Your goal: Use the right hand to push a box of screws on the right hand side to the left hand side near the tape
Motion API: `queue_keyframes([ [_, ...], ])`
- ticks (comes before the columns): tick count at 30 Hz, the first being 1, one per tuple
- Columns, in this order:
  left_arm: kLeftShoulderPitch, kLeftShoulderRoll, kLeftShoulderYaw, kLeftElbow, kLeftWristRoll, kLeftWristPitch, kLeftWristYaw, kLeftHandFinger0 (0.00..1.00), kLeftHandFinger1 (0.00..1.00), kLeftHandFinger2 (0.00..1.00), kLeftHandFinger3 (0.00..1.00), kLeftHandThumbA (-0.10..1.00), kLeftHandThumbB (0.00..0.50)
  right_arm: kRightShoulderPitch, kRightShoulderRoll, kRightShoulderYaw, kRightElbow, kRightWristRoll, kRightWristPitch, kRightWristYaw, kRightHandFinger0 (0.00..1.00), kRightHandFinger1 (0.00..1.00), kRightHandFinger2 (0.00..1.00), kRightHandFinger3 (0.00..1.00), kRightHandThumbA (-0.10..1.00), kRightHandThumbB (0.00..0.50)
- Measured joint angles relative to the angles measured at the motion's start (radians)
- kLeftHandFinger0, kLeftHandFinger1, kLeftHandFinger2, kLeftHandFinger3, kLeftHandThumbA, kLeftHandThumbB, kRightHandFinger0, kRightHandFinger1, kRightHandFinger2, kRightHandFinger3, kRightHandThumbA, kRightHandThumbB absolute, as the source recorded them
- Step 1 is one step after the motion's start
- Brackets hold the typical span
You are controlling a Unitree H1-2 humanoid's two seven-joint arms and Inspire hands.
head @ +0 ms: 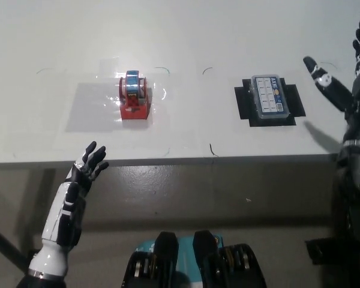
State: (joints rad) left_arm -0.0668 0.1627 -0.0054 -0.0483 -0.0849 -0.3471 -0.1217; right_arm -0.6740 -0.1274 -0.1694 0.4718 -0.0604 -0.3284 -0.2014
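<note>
Screw box [269,98], a clear-lidded case with a grid of small compartments, sits square on a black cross-shaped mat [292,102] on the white table [186,36], out toward three o'clock from the table's middle. Nothing about the job looks done yet: the box lies well apart from the red tape dispenser [134,99], which stands at about nine o'clock from it on a glossy clear sheet [93,114], with a wide stretch of bare tabletop between them. The whole push across is, as far as I can judge, still to come. The black right hand [348,72] is raised at the far right edge of the view, out at three o'clock from the box and clear of it, holding nothing, its fingers apart and pointing up toward twelve o'clock, the thumb angled in toward the box; part of the hand runs off the frame, so I cannot see all of it. Its shadow falls on the table just beside the mat's right wing. From that side it seems well placed to come down against the box's right edge and sweep it toward nine o'clock. The white left hand [84,171] rests low at about seven o'clock, below the near table edge, empty with fingers spread, taking no part.
</note>
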Motion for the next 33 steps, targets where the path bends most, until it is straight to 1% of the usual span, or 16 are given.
queue_keyframes([
  [2,0.000,0.004,0.000,-0.001,-0.002,-0.001,-0.005,1.00,1.00,1.00,1.00,1.00,0.262,-0.040,-0.017,0.005,0.090,-0.002,-0.001,0.000,1.00,1.00,1.00,1.00,1.00,0.209],
  [6,0.001,0.007,0.000,-0.015,-0.006,-0.002,-0.013,1.00,1.00,1.00,1.00,1.00,0.270,-0.136,-0.037,0.012,0.276,0.002,-0.002,0.000,1.00,1.00,1.00,1.00,1.00,0.222],
  [7,0.001,0.007,0.000,-0.019,-0.008,-0.002,-0.015,1.00,1.00,1.00,1.00,1.00,0.269,-0.165,-0.039,0.010,0.330,0.009,-0.004,0.002,1.00,1.00,1.00,1.00,1.00,0.205],
  [9,0.002,0.006,0.000,-0.020,-0.010,-0.002,-0.019,1.00,1.00,1.00,1.00,1.00,0.289,-0.216,-0.040,0.009,0.420,0.019,-0.007,0.007,1.00,1.00,1.00,1.00,1.00,0.207],
  [11,0.003,0.005,0.000,-0.020,-0.013,-0.002,-0.020,1.00,1.00,1.00,1.00,1.00,0.300,-0.266,-0.041,0.009,0.511,0.026,-0.007,0.011,1.00,1.00,1.00,1.00,1.00,0.184],
  [12,0.003,0.004,0.000,-0.021,-0.013,-0.002,-0.020,1.00,1.00,1.00,1.00,1.00,0.296,-0.290,-0.041,0.007,0.557,0.033,-0.008,0.015,1.00,1.00,1.00,1.00,1.00,0.168],
  [15,0.006,-0.001,0.000,-0.022,-0.015,-0.001,-0.020,1.00,1.00,1.00,1.00,1.00,0.288,-0.339,-0.040,0.000,0.661,0.052,-0.012,0.027,1.00,1.00,1.00,1.00,1.00,0.168],
  [18,0.011,-0.003,0.000,-0.022,-0.016,-0.001,-0.020,1.00,1.00,1.00,1.00,1.00,0.277,-0.368,-0.038,-0.009,0.737,0.067,-0.013,0.045,1.00,1.00,1.00,1.00,1.00,0.188],
  [20,0.013,-0.005,0.000,-0.023,-0.017,-0.001,-0.020,1.00,1.00,1.00,1.00,1.00,0.253,-0.379,-0.035,-0.018,0.773,0.082,-0.013,0.060,1.00,1.00,1.00,1.00,1.00,0.238],
  [21,0.013,-0.005,0.000,-0.023,-0.017,-0.001,-0.020,1.00,1.00,1.00,1.00,1.00,0.252,-0.382,-0.032,-0.020,0.790,0.088,-0.013,0.065,1.00,1.00,1.00,1.00,1.00,0.218],
  [22,0.013,-0.005,0.000,-0.023,-0.019,-0.001,-0.020,1.00,1.00,1.00,1.00,1.00,0.252,-0.385,-0.028,-0.023,0.804,0.094,-0.013,0.072,1.00,1.00,1.00,1.00,1.00,0.236],
  [25,0.012,-0.005,0.001,-0.024,-0.021,-0.001,-0.021,1.00,1.00,1.00,1.00,1.00,0.263,-0.386,-0.014,-0.026,0.829,0.106,-0.012,0.087,1.00,1.00,1.00,1.00,1.00,0.239],
  [28,0.012,-0.005,0.003,-0.025,-0.023,-0.001,-0.021,1.00,1.00,1.00,1.00,1.00,0.260,-0.386,0.000,-0.029,0.850,0.120,-0.012,0.098,1.00,1.00,1.00,1.00,1.00,0.222],
  [30,0.013,-0.005,0.005,-0.028,-0.024,-0.001,-0.021,1.00,1.00,1.00,1.00,1.00,0.263,-0.386,0.009,-0.032,0.856,0.129,-0.012,0.102,1.00,1.00,1.00,1.00,1.00,0.228],
  [31,0.013,-0.005,0.006,-0.029,-0.024,-0.001,-0.021,1.00,1.00,1.00,1.00,1.00,0.262,-0.386,0.010,-0.033,0.857,0.130,-0.012,0.102,1.00,1.00,1.00,1.00,1.00,0.240],
  [33,0.012,-0.005,0.008,-0.034,-0.024,-0.001,-0.021,1.00,1.00,1.00,1.00,1.00,0.275,-0.385,0.017,-0.034,0.867,0.140,-0.011,0.105,1.00,1.00,1.00,1.00,1.00,0.247],
])
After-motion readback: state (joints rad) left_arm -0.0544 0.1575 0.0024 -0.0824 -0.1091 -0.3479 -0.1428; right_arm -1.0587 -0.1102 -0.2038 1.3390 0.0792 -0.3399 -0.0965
